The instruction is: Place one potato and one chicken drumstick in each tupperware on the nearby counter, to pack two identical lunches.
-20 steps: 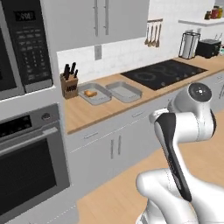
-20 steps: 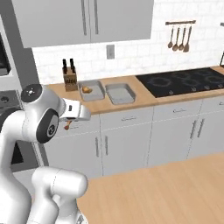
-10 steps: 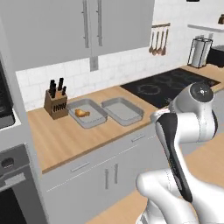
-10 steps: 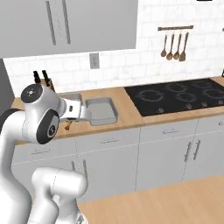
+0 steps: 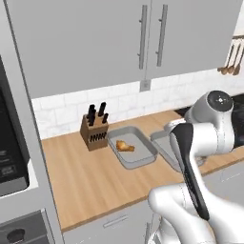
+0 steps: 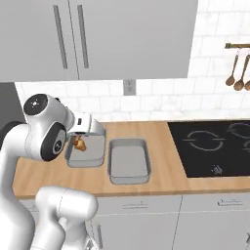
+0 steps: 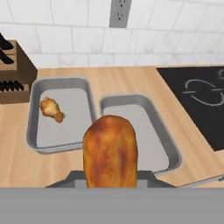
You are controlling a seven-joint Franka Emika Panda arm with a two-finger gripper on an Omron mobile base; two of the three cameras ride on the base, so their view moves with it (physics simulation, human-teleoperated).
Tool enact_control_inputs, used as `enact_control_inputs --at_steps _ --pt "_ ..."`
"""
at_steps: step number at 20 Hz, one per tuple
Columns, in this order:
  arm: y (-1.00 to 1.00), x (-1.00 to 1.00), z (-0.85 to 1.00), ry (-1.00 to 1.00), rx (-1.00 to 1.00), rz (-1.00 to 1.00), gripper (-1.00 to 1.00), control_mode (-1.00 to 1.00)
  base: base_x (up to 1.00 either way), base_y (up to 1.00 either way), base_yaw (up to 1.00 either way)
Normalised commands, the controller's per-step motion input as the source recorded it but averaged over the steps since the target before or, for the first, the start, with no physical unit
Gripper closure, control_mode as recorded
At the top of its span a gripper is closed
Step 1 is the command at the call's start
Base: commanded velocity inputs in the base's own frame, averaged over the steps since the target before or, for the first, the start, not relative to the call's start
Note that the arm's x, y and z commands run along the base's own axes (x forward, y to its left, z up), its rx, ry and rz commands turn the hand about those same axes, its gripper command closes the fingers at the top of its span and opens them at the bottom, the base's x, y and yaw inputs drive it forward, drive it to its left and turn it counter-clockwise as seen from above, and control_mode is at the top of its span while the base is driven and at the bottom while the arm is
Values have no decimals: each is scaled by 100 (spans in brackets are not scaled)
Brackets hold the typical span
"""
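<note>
Item: kitchen scene, three views. Hand view: gripper (image 7: 110, 186) clenched on a chicken drumstick (image 7: 110, 151), golden-brown, held upright and close to the lens, fingertips hidden under it; item sits in front of the right tupperware (image 7: 151, 131), which has nothing in it. Left tupperware (image 7: 61, 113) holds a second drumstick (image 7: 52, 109), near its upper-left corner. Both trays lie side by side, rims nearly touching, on the wood-grain counter (image 7: 127, 78). Same view alone gives: wall outlet (image 7: 120, 13) on white tile, edge of black cooktop (image 7: 197, 105) w/ burner rings. Left base view: knife block (image 5: 93, 129) just beside the left tray, dark handles up; microwave edge (image 5: 12, 143) at far left; arm covers most of the right tray. Right base view: part of cooktop; hanging wooden spoons (image 6: 235, 73) on a rail; held drumstick seen small at the hand, over the left tray. Potatoes: none seen in either tray. Labels/writing: none legible in any view; microwave panel too blurred to read.
</note>
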Motion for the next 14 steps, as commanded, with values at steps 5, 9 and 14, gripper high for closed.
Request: enact_control_inputs --at_steps 5,9,14 --pt "-40 59 -42 11 9 14 100 -100 40 -16 14" --pt "-86 82 -81 18 11 11 100 -100 0 0 0" --pt "-51 62 -76 14 4 7 100 -100 0 0 0"
